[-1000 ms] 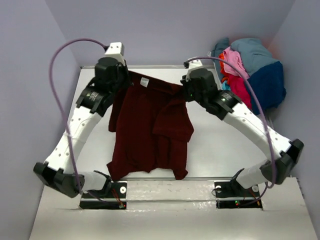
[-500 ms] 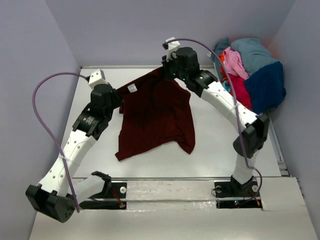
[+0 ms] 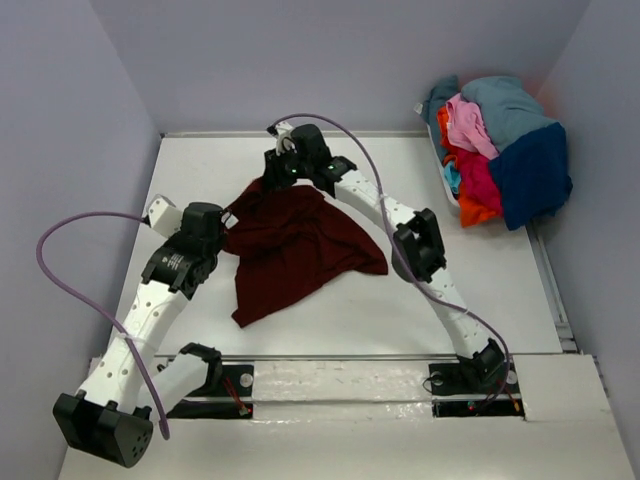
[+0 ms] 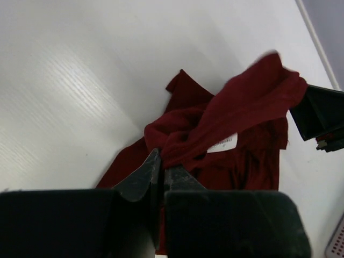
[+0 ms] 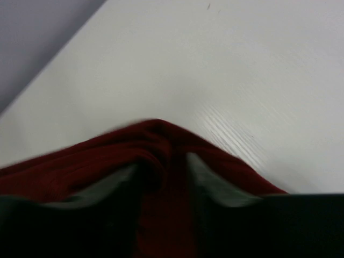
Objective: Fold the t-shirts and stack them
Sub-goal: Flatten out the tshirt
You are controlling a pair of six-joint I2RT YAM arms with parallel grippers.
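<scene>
Top external showed the maroon shirt (image 3: 300,250) bunched between the left gripper (image 3: 228,222) and right gripper (image 3: 272,178), the left pinched closed on a fold of it, the right opening over it. My guess: it had been held at two edges so it could be pulled flat for folding. Meanwhile the other shirts (image 3: 500,150) sat piled well away from both.

pinches a bunched fold of the maroon t-shirt (image 4: 236,107) at 6 o'clock, between the pressed-together fingers (image 4: 141,177) of the left gripper (image 4: 162,160). stretches a twisted band of cloth toward 2 o'clock, up against a black machine part (image 4: 322,110) at 3 o'clock. shows a white label (image 4: 222,143) right of centre. sags onto the white table (image 4: 80,80).
</scene>
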